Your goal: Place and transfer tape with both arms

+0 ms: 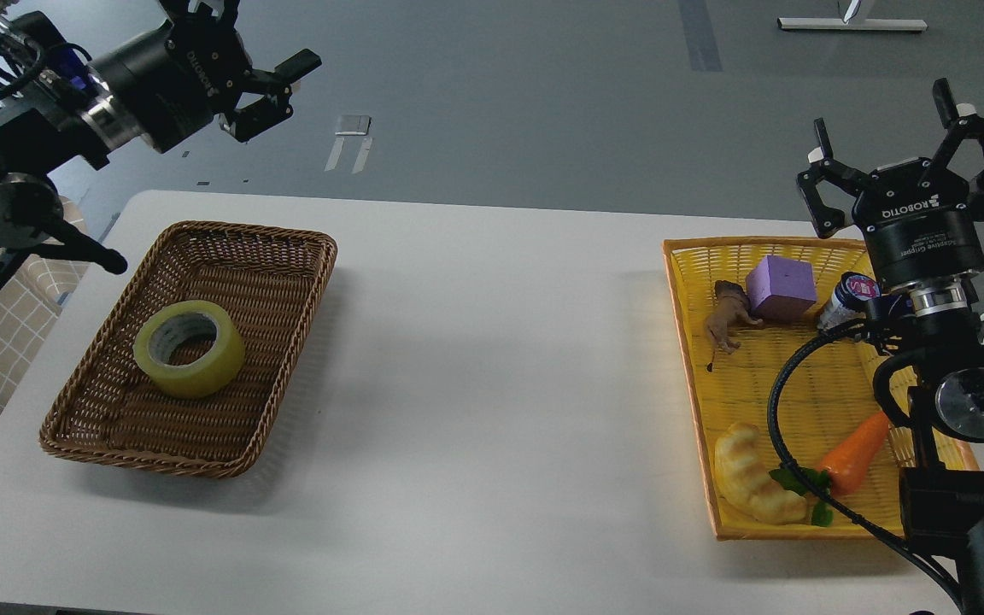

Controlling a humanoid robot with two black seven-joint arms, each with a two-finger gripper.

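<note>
Tape (190, 348) flat in basket (280, 256), core upward

The desk (492, 359) lies bare across its middle, between the brown basket (287, 342) near the left edge and the crowded yellow tray (688, 359) at the right edge.

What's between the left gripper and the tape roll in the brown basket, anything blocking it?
Nothing visible. The tape lies alone in the brown wicker basket, its top uncovered. The left gripper is open, raised above the basket's far end, with only open air between.
</note>
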